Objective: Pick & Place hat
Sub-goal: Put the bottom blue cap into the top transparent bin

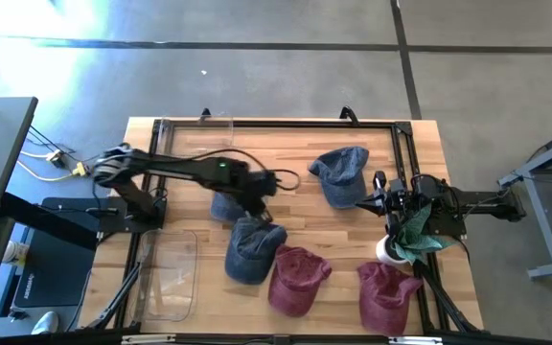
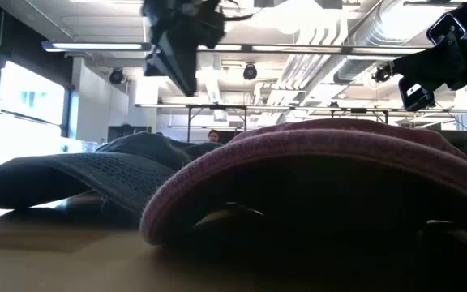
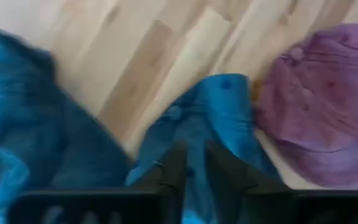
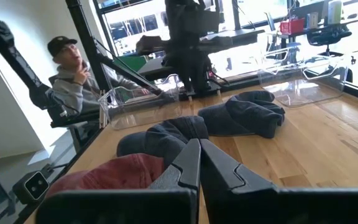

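Table [image 1: 353, 278]: pale wood planks with a dark frame along the edges.
Left claw [image 1: 260, 209]: reaches from the left edge to mid-table and hangs just above the blue hats; in the left wrist view its fingers [image 3: 173, 171] stand slightly apart with a narrow gap, pinching nothing.
Blue hat A [image 1: 253, 249]: lies directly below and just in front of the left claw, near the table's middle; in the left wrist view it [image 3: 219, 112] fills the space straight ahead of the fingertips.
Blue hat B [image 1: 226, 206]: partly hidden under the left arm, just beside hat A, toward the back; whether the two touch I cannot tell.
Blue hat C [image 1: 341, 174]: lies toward the back right, between the two claws, well apart from the left one.
Maroon hat A [image 1: 297, 278]: touches hat A's right side, near the front edge; it looks purple in the left wrist view [image 3: 322, 106].
Maroon hat B [image 1: 387, 292]: front right corner, near the right arm's base.
Right claw [image 1: 367, 201]: waits at the right side beside hat C, fingers [image 4: 191, 165] pressed together, holding nothing.
Green plant [image 1: 415, 230]: in a white pot beside the right arm.
Clear tray [image 1: 169, 278]: front left of the table.
Person [image 4: 73, 68]: seated beyond the table, wearing a cap and grey hoodie.
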